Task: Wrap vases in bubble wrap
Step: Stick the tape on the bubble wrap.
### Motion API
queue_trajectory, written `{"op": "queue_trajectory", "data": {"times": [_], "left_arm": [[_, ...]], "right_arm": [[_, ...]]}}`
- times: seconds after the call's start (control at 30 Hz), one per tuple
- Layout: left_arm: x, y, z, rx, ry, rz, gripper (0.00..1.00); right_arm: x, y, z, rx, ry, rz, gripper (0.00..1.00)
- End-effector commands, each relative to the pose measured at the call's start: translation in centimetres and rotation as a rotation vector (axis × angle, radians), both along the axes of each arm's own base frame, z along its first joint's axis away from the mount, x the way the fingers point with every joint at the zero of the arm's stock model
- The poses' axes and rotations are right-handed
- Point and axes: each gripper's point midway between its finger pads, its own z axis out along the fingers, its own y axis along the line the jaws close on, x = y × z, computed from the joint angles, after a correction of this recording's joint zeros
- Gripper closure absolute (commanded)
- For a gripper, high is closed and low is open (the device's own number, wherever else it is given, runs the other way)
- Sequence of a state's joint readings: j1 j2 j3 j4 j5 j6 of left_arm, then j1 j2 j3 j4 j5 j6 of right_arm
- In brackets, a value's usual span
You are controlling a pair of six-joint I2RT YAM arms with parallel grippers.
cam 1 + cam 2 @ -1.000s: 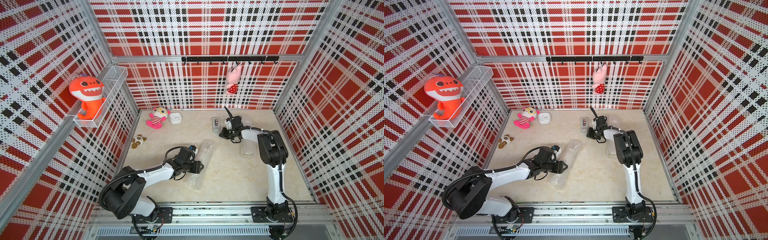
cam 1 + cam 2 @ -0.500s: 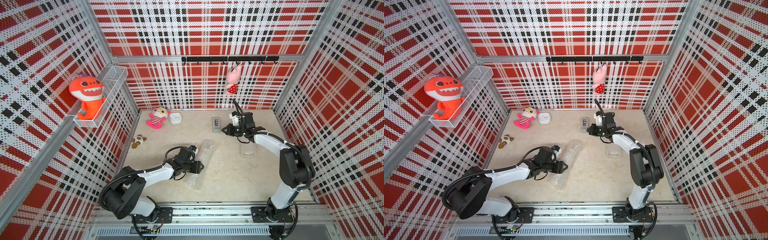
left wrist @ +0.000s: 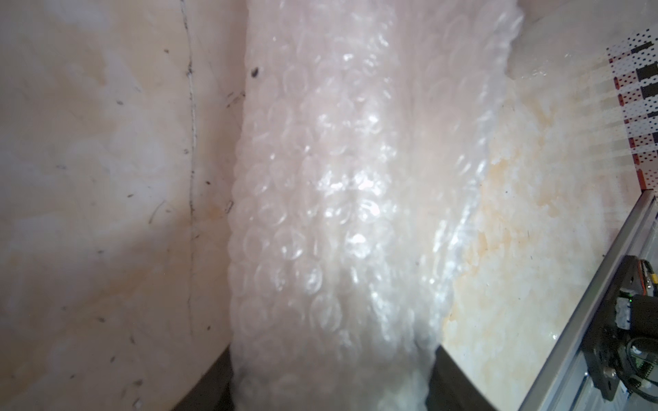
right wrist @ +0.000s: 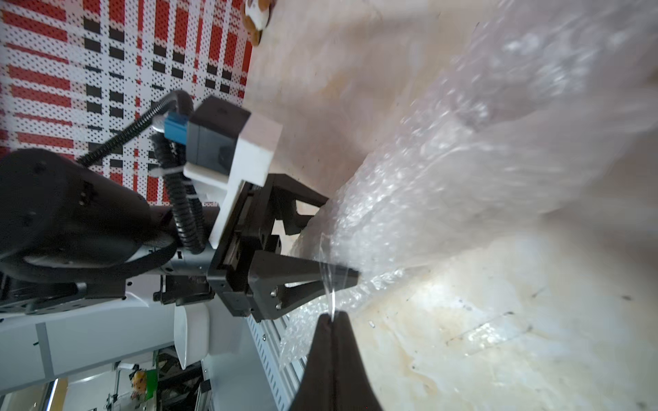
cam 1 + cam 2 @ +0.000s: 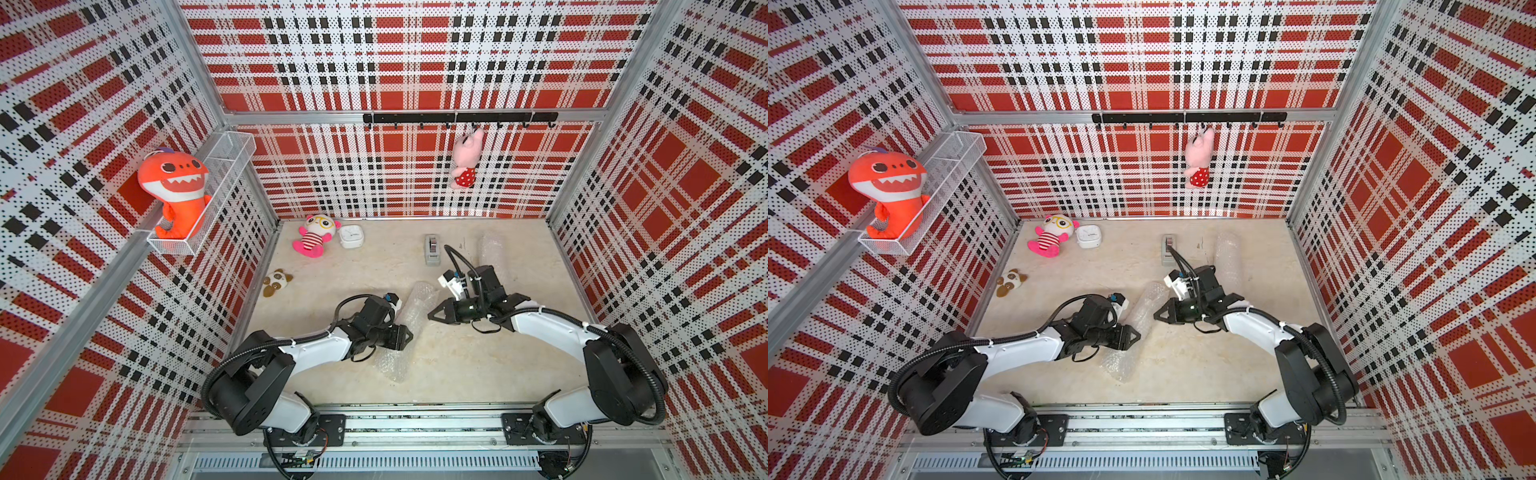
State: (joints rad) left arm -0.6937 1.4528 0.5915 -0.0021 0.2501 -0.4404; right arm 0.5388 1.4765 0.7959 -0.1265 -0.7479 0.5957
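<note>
Centre of a top view: left gripper clamped around bubble-wrap roll; right gripper, jaws together, just beside it.

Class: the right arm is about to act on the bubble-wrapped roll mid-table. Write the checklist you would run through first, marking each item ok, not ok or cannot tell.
1. Grip of the left tool on the clear bubble-wrapped roll: ok; its fingers flank the roll in the left wrist view.
2. Closure of the right tool: ok, it is shut.
3. A thin clear strip, seemingly tape, pinched in the right tool: ok.
4. Loose edge of the roll found for sticking: cannot tell.
5. The grey tape dispenser out of the way: ok, it stands nearer the back wall.
</note>
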Motion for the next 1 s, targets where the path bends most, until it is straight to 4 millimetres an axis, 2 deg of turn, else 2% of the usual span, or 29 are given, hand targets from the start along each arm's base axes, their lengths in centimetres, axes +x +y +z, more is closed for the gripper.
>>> {"op": "queue_trajectory", "data": {"times": [0.0,0.2,0.97], "left_arm": [[0.5,-1.5,1.2,-0.049,-0.050,-0.035,1.00],[0.1,-1.9,1.4,-0.050,-0.056,-0.052,1.00],[-0.6,-2.5,0.9,-0.038,-0.051,-0.091,1.00]], "right_arm": [[0.2,1.3,0.1,0.027,-0.024,0.001,1.00],[0.4,2.2,-1.1,0.011,-0.018,0.006,1.00],[3.3,2.8,-5.0,-0.116,-0.031,-0.006,1.00]]}}
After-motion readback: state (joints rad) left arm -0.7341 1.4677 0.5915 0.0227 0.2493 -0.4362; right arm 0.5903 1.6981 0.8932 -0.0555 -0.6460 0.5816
